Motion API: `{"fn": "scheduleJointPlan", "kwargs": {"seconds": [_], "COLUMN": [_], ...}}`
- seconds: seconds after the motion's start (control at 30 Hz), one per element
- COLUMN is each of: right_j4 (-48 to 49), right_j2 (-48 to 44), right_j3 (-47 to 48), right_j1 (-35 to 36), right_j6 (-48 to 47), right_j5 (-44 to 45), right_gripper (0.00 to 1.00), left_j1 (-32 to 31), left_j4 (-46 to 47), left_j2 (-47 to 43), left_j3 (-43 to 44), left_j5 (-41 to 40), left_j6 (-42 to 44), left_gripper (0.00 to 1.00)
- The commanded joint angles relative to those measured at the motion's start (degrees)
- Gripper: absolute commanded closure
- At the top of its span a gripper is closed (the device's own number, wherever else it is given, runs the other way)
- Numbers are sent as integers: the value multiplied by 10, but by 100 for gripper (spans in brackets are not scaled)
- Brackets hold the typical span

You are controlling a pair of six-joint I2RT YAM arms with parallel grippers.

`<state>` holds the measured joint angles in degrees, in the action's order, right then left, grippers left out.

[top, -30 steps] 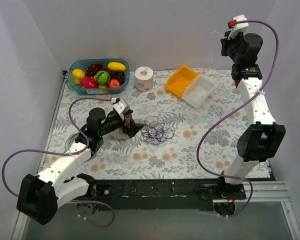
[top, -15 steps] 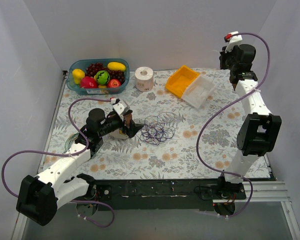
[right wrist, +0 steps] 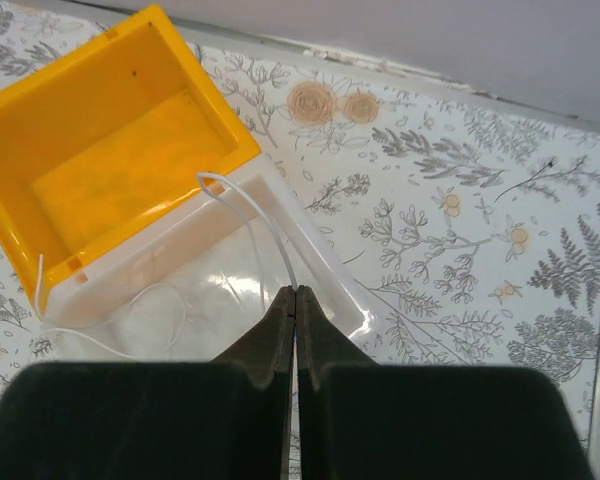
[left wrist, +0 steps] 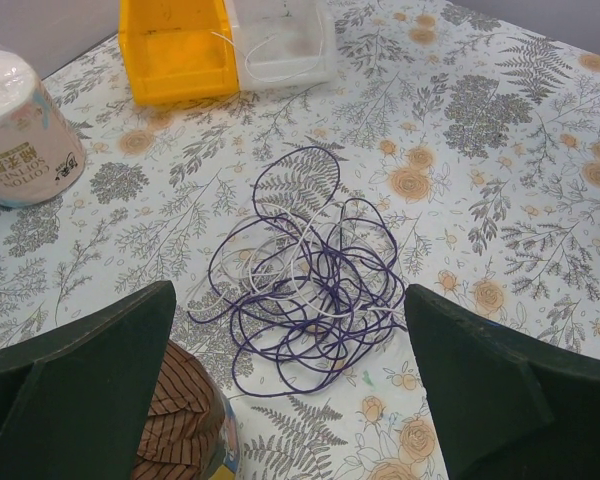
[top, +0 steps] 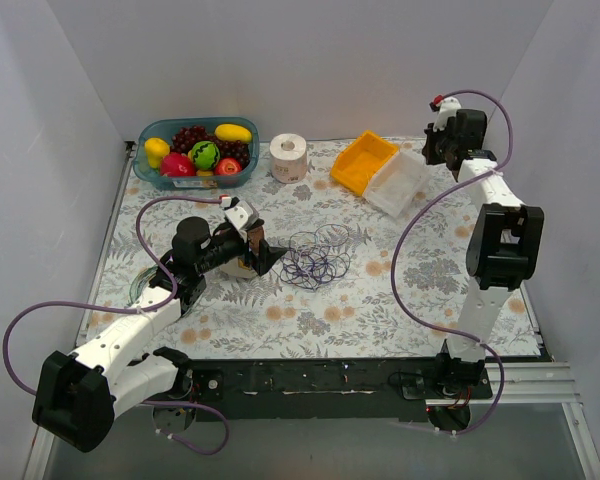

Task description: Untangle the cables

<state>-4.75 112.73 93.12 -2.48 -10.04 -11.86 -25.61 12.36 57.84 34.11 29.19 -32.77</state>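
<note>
The cables [top: 317, 258] are a loose tangle of thin purple loops with some white strands, lying mid-table. In the left wrist view the cables [left wrist: 310, 285] lie just ahead of my left gripper [left wrist: 288, 298], which is open and empty. In the top view my left gripper [top: 267, 256] sits at the tangle's left edge. My right gripper [top: 429, 153] is at the back right, over the clear bin [top: 400, 183]. In the right wrist view my right gripper [right wrist: 296, 291] is shut on a thin white cable [right wrist: 248, 196] that trails into the clear bin [right wrist: 130, 300].
A yellow bin [top: 363, 162] adjoins the clear bin. A toilet roll [top: 288, 157] and a fruit basket [top: 198, 152] stand at the back. A brown striped object [left wrist: 185, 420] sits under my left gripper. A greenish coil [top: 138, 285] lies at the left edge.
My right arm has come down from high above the back right corner, leftward to just over the clear bin. The left arm and the tangle have not moved.
</note>
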Motion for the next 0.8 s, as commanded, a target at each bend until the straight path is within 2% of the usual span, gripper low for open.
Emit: {"fn": "scheduleJointPlan", "kwargs": {"seconds": [0.0, 0.13, 0.3, 0.43, 0.5, 0.53, 0.57, 0.63, 0.67, 0.73, 0.77], "right_j4": [-43, -60, -98, -108, -112, -113, -113, -112, -109, -98, -92], "right_j2": [36, 62, 105, 115, 110, 108, 100, 87, 71, 51, 30], "right_j3": [50, 61, 119, 122, 120, 119, 118, 115, 113, 109, 102], "right_j1": [5, 12, 23, 23, 23, 23, 23, 23, 24, 24, 24], "right_j6": [13, 16, 17, 22, 23, 22, 20, 19, 18, 17, 17], "right_j5": [-10, -11, -4, 18, 23, 21, 19, 21, 21, 17, 7], "right_gripper": [99, 99, 99, 99, 88, 80, 64, 54, 44, 31, 15], "left_j1": [2, 2, 1, 2, 2, 2, 1, 1, 1, 1, 2], "left_j4": [-1, -1, -2, -8, -13, -14, -13, -10, -10, -10, -10], "left_j2": [-14, -12, -13, -16, -16, -15, -15, -14, -13, -14, -14], "left_j3": [-10, -10, -8, -7, -6, -7, -6, -6, -6, -6, -6], "left_j5": [-6, -5, -7, -10, -12, -12, -12, -11, -8, -9, -9], "left_j6": [6, 7, 7, 8, 12, 12, 12, 12, 11, 10, 10], "left_gripper": [2, 2, 2, 2, 2, 2, 2, 2, 2, 2, 2]}}
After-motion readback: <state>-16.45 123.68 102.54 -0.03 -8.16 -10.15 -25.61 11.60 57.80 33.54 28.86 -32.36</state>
